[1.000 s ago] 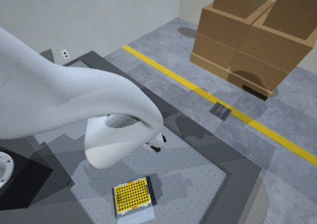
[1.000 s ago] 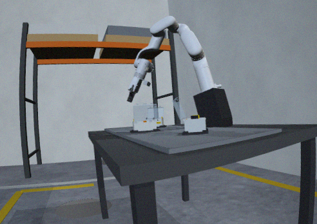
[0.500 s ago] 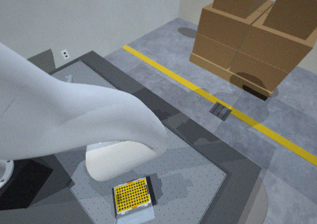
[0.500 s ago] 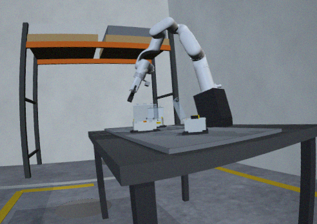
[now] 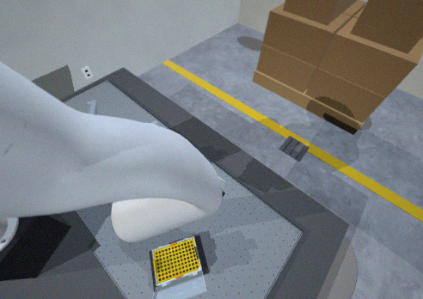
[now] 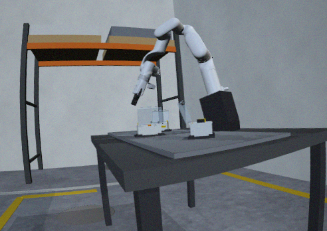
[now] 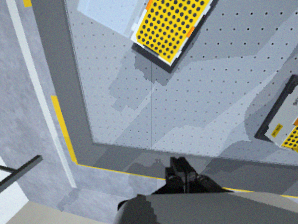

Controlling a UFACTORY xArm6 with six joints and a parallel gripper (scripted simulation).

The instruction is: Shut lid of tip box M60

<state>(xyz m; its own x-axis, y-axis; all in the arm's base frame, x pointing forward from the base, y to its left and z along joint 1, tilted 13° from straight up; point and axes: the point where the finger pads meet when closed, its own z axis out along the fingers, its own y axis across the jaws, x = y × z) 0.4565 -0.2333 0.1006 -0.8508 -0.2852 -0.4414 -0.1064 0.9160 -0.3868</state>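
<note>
My gripper (image 6: 134, 101) (image 7: 176, 169) is shut and empty. It hangs in the air above the left end of the table, over the table's edge in the wrist view. Three tip boxes stand on the perforated plate (image 5: 266, 239) (image 6: 232, 139) (image 7: 200, 100). In the wrist view one box (image 7: 170, 25) shows its yellow tip rack with its clear lid (image 7: 107, 15) swung open; a second box (image 7: 286, 125) is cut off at the right edge. The top view shows one open box (image 5: 176, 260). In the exterior view two boxes (image 6: 149, 129) (image 6: 163, 119) stand under the gripper and one box (image 6: 201, 129) stands apart. The stickers are too small to read.
The arm's white links (image 5: 86, 161) hide part of the table in the top view. The black arm base (image 6: 219, 109) stands at the back of the table. Stacked cardboard boxes (image 5: 335, 45) and a yellow floor line (image 5: 258, 114) lie beyond. A shelf rack (image 6: 66, 46) stands behind.
</note>
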